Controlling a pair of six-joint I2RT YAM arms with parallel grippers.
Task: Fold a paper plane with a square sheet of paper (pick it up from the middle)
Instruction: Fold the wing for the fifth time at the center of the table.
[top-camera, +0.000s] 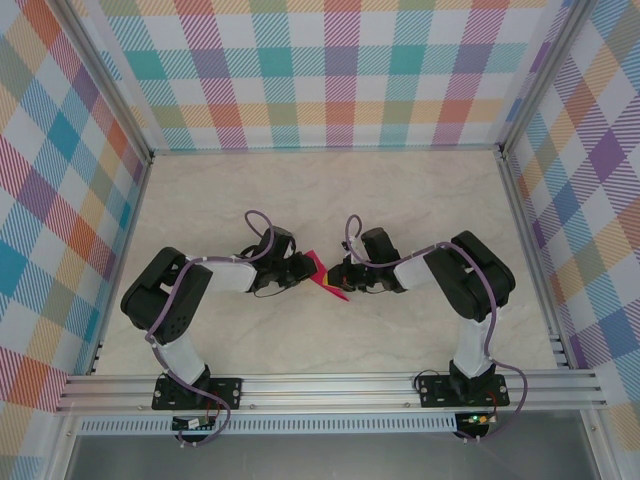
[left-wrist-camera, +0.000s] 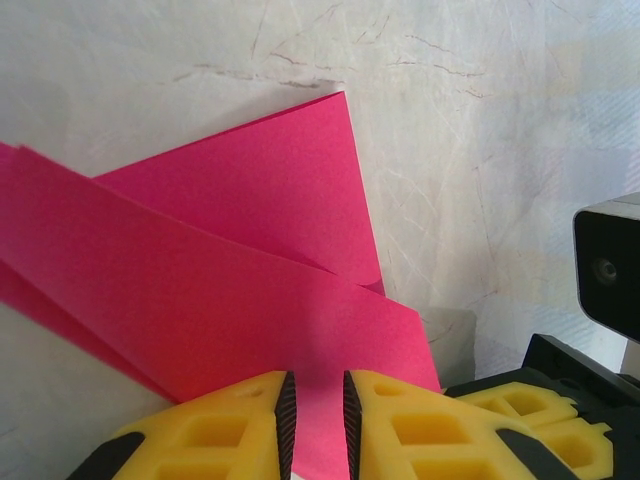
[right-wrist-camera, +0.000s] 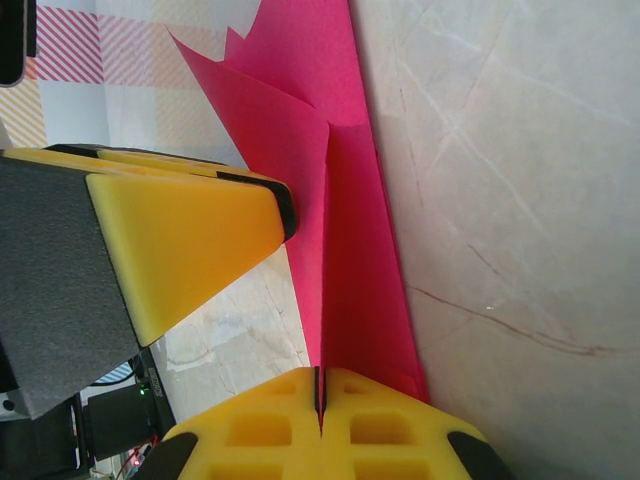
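Observation:
The square sheet of paper is folded into a magenta-pink paper plane (top-camera: 320, 270), lying mid-table between both grippers. My right gripper (right-wrist-camera: 322, 378) is shut on the plane's upright centre crease (right-wrist-camera: 350, 250), and one wing lies flat on the table. It meets the plane from the right (top-camera: 345, 278). My left gripper (left-wrist-camera: 315, 385) reaches in from the left (top-camera: 303, 272). Its jaws stand a narrow gap apart, and pink layers (left-wrist-camera: 250, 270) show through that gap. In the right wrist view one left finger (right-wrist-camera: 190, 240) rests its tip against the raised flap.
The marble-patterned table (top-camera: 330, 190) is walled by checked panels at the back and both sides. An aluminium rail (top-camera: 330, 385) with both arm bases runs along the near edge. The right gripper's body (left-wrist-camera: 540, 400) and its camera (left-wrist-camera: 610, 265) sit close beside the left fingers.

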